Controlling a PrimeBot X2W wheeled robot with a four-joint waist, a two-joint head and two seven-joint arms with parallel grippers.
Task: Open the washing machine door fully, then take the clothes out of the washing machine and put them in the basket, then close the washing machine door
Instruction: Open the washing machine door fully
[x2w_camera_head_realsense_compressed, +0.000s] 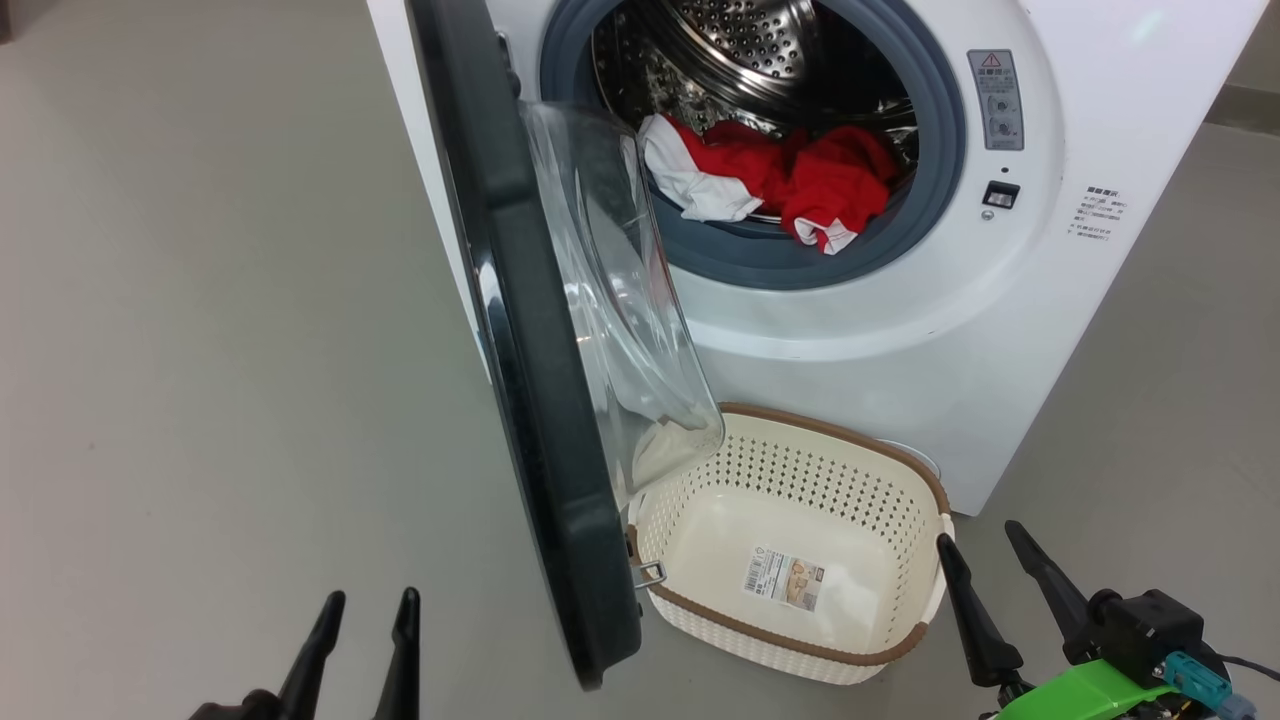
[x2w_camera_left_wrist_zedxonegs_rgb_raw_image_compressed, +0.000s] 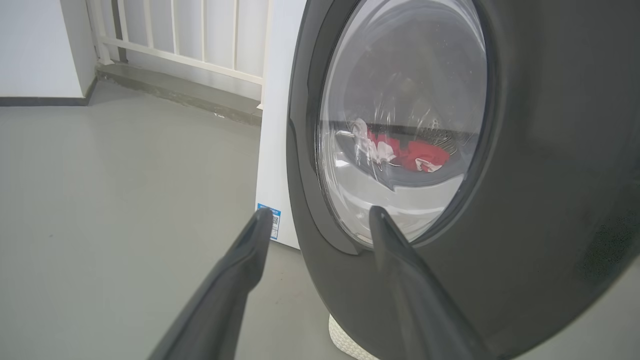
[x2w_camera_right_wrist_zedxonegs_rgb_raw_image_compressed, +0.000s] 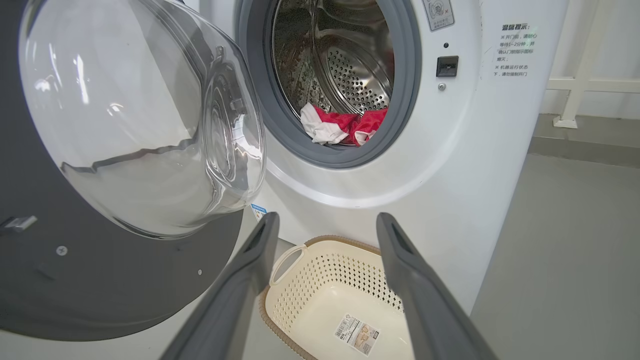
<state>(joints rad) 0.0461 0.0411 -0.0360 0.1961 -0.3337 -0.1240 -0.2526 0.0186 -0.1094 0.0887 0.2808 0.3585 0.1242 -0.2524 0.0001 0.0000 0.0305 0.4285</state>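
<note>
The white washing machine (x2w_camera_head_realsense_compressed: 900, 330) stands ahead with its door (x2w_camera_head_realsense_compressed: 530, 340) swung out to about a right angle, edge-on in the head view. Red and white clothes (x2w_camera_head_realsense_compressed: 790, 180) lie at the drum's front lip, also visible as clothes (x2w_camera_right_wrist_zedxonegs_rgb_raw_image_compressed: 345, 125) and through the door glass (x2w_camera_left_wrist_zedxonegs_rgb_raw_image_compressed: 400, 150). The cream basket (x2w_camera_head_realsense_compressed: 880, 470) sits on the floor below the opening, holding nothing but a sticker. My left gripper (x2w_camera_head_realsense_compressed: 370, 605) is open, low and left of the door's outer face. My right gripper (x2w_camera_head_realsense_compressed: 985, 545) is open, just right of the basket (x2w_camera_right_wrist_zedxonegs_rgb_raw_image_compressed: 310, 295).
Grey floor (x2w_camera_head_realsense_compressed: 200, 300) spreads wide to the left of the door. A white railing (x2w_camera_left_wrist_zedxonegs_rgb_raw_image_compressed: 190, 45) and low kerb run along the wall behind the machine. A door latch hook (x2w_camera_head_realsense_compressed: 650, 575) sticks out near the basket's left rim.
</note>
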